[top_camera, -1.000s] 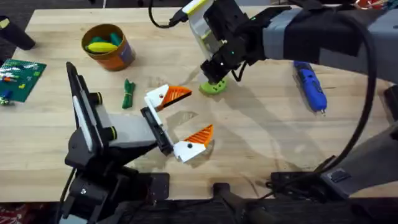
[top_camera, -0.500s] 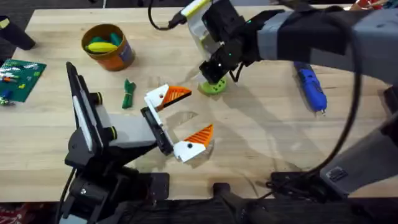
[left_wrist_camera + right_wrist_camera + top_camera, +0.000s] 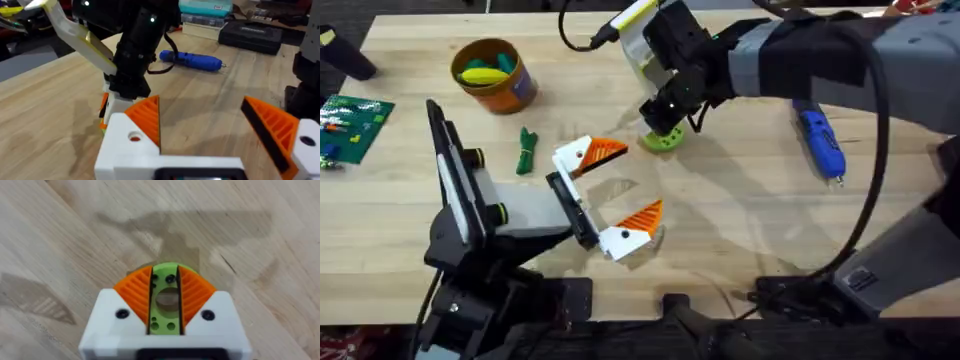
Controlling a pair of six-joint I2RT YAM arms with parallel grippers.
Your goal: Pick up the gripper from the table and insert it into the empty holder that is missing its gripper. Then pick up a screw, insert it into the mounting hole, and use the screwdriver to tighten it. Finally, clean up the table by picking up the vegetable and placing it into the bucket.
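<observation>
two orange pads of the right gripper (image 3: pixel 165 300) clamp the lime-green ring-shaped part (image 3: pixel 165 299) between them, low over the table (image 3: pixel 740 210) near its middle. the left gripper (image 3: pixel 617 192) rests nearer the arm bases, its fingers spread wide and holding nothing. the screwdriver (image 3: pixel 819 138) lies to the right. the vegetable (image 3: pixel 526 150) lies left of the left gripper, below the bucket (image 3: pixel 496 75), which holds yellow and teal pieces.

Green circuit board (image 3: pixel 354 124) at the wooden table's (image 3: pixel 740 230) far-left edge.
</observation>
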